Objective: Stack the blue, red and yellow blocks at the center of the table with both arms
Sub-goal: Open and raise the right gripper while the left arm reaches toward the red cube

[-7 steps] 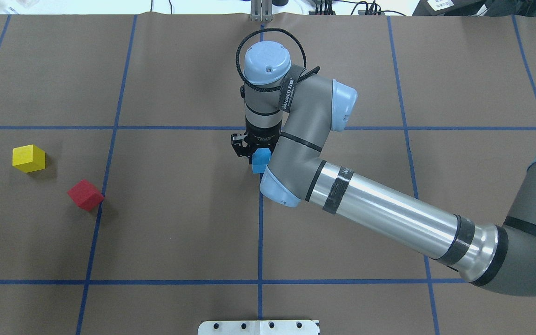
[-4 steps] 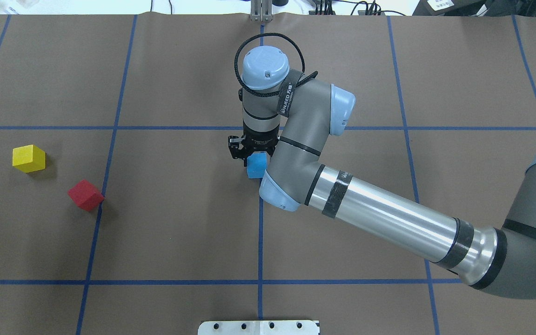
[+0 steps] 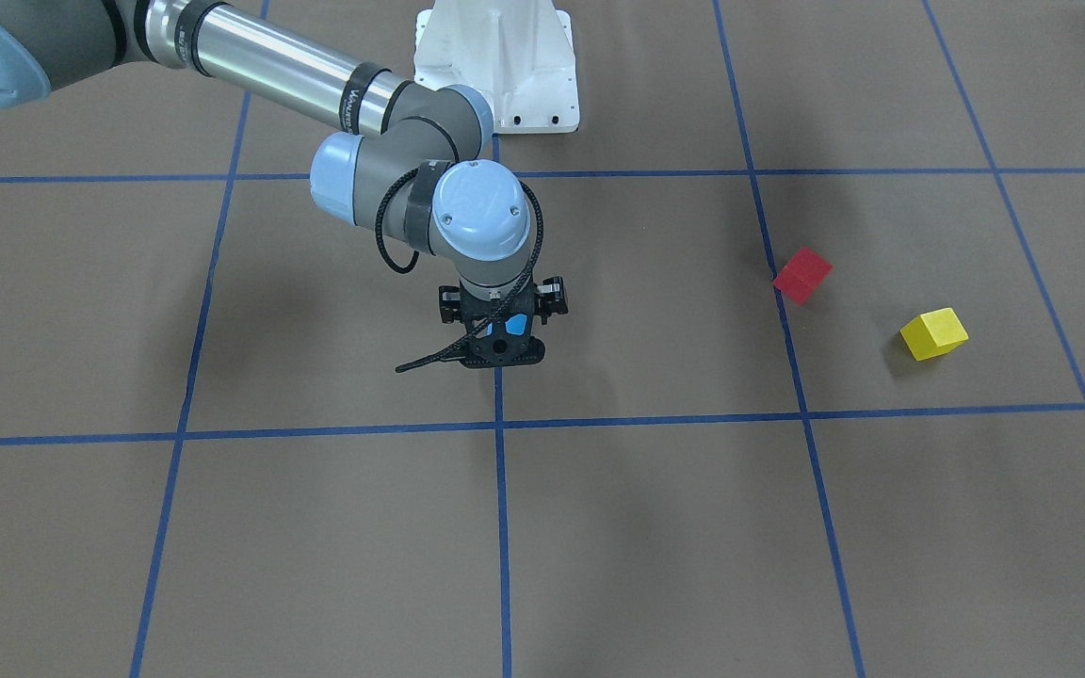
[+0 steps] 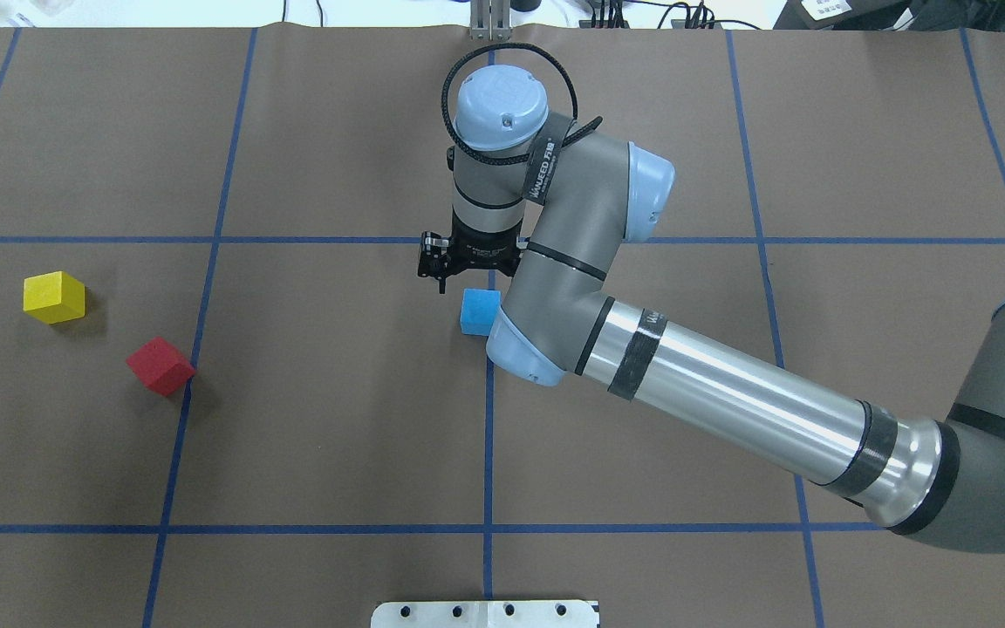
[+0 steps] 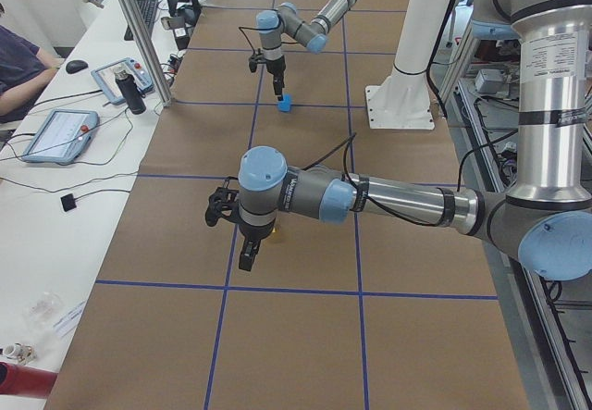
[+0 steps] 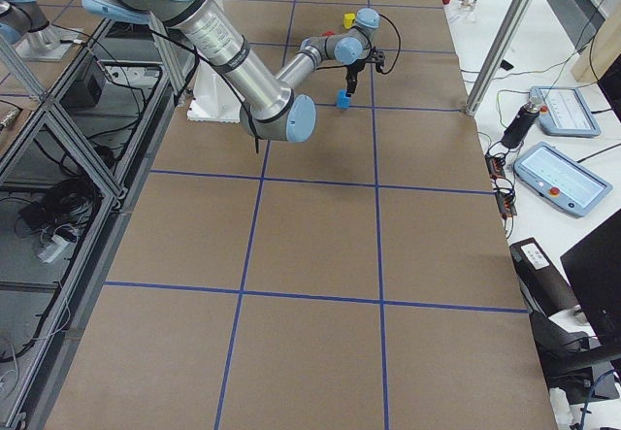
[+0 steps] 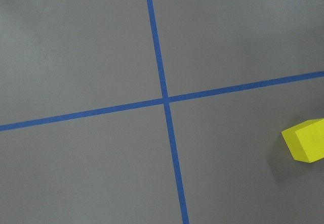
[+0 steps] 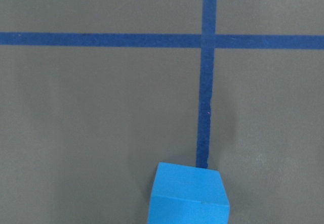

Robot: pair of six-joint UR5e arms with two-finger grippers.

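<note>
In the front view we see the right gripper (image 3: 501, 347) with its jaws spread and the blue block (image 3: 514, 327) showing between them, the red block (image 3: 802, 274) and yellow block (image 3: 933, 333) well off to one side. From overhead the blue block rests on the table (image 4: 293, 419), just clear of that gripper. In the left-end view the left gripper (image 5: 246, 257) hangs over the table — spread or pressed together, we cannot tell — and its wrist camera shows the yellow block at the edge of its view.

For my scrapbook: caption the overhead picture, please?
Right hand hovers over the blue block; red block and yellow block wait.
</note>
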